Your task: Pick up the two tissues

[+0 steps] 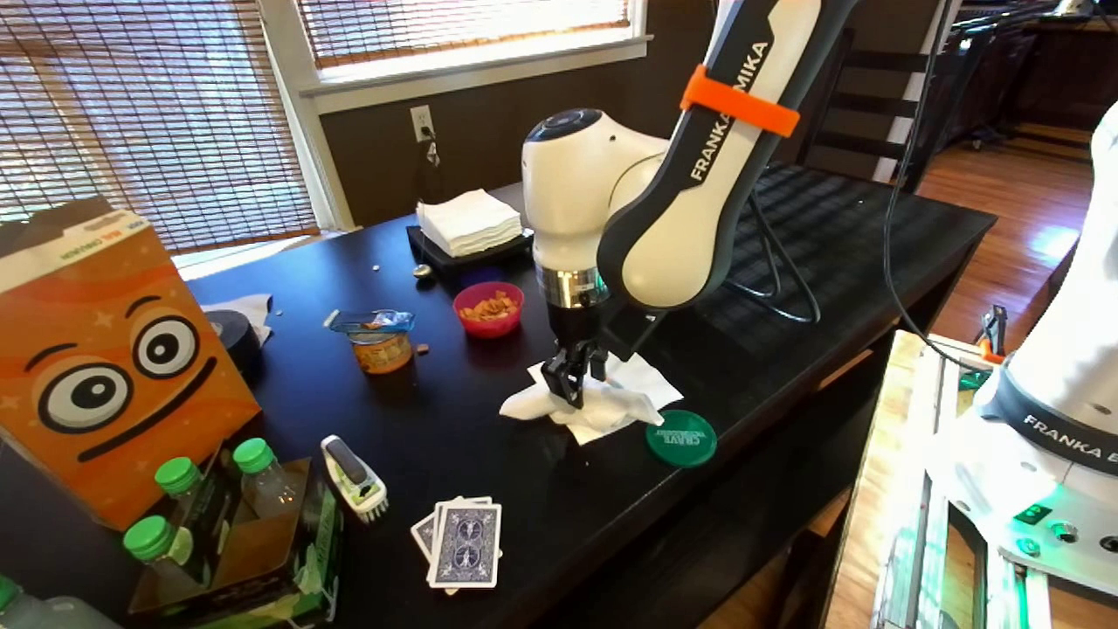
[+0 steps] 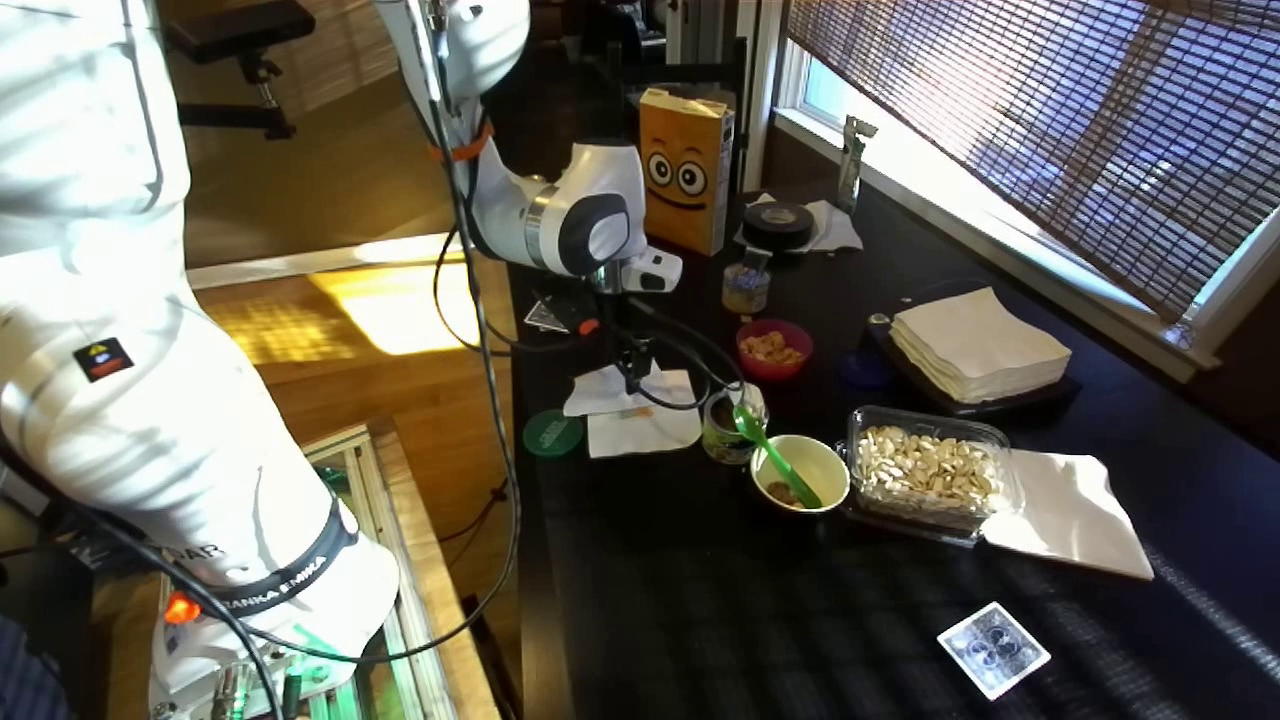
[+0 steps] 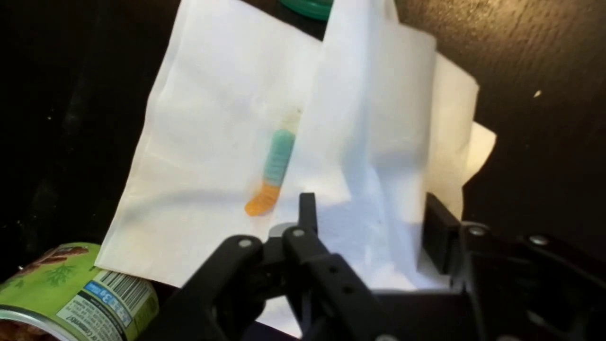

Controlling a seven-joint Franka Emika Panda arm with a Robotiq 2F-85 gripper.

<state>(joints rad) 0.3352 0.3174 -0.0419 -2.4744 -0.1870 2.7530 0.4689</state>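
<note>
A dark table (image 3: 61, 166) is backing the wrist view. Low and right of centre, the gripper (image 3: 369, 213) is holding its fingers parted, a creased tissue (image 3: 388, 128) showing between them and overlapping a flatter tissue (image 3: 208, 109) left of centre. A green can (image 3: 71, 289) is showing lower left.

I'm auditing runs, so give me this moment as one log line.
jaws: open at creased tissue; flat tissue: partly beneath it; teal-orange piece: on flat tissue; pickup: not done
</note>
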